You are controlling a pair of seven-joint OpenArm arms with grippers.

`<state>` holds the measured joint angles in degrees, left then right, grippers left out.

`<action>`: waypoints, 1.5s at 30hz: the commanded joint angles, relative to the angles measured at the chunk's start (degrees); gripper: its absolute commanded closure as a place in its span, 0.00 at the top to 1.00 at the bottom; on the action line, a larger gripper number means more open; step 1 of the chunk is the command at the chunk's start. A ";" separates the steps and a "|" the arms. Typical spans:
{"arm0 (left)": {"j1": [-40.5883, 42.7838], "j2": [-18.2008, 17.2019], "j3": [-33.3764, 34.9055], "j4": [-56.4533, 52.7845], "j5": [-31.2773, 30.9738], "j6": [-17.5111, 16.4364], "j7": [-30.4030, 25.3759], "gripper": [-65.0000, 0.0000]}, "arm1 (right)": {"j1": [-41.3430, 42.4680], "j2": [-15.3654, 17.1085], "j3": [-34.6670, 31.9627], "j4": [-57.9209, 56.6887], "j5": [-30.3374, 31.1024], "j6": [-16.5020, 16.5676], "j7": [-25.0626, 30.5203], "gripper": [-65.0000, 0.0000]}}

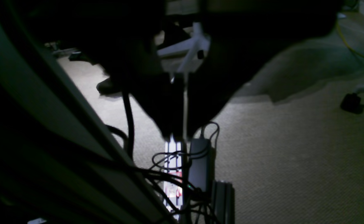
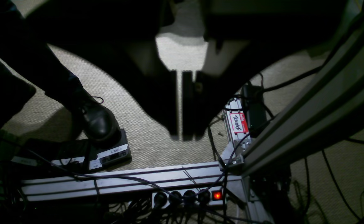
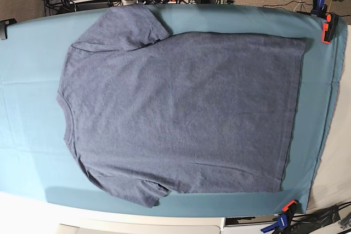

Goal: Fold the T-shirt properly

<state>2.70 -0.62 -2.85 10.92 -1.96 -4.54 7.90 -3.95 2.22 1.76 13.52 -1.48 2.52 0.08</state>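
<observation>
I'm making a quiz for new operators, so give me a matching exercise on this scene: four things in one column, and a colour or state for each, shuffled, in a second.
Things:
1. T-shirt
2. table cloth
3. right claw
4. power strip switch

Colour or state:
A. glowing red
B. teal, spread over the table
C. shut, hanging above the carpet
D. blue-grey, lying flat and unfolded

Pairs: 1-D, 2-B, 3-C, 4-A
</observation>
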 commanded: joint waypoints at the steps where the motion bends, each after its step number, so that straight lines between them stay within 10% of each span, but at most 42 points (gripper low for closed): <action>1: 0.15 0.31 0.09 0.26 0.20 -0.46 0.02 0.05 | 0.15 0.35 0.07 0.31 0.37 -0.44 0.92 0.02; 29: 1.40 -1.14 0.09 0.70 -3.48 -1.38 0.26 0.05 | -1.99 0.81 0.07 1.20 0.37 -0.42 0.42 0.02; 45: 19.87 -7.41 0.09 22.12 -8.61 -1.55 2.78 0.05 | -11.23 8.17 0.07 10.19 0.37 -0.35 0.11 0.02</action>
<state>22.09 -7.73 -2.76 32.93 -10.44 -5.82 10.59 -14.98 9.87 1.76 23.44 -1.34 2.52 -0.16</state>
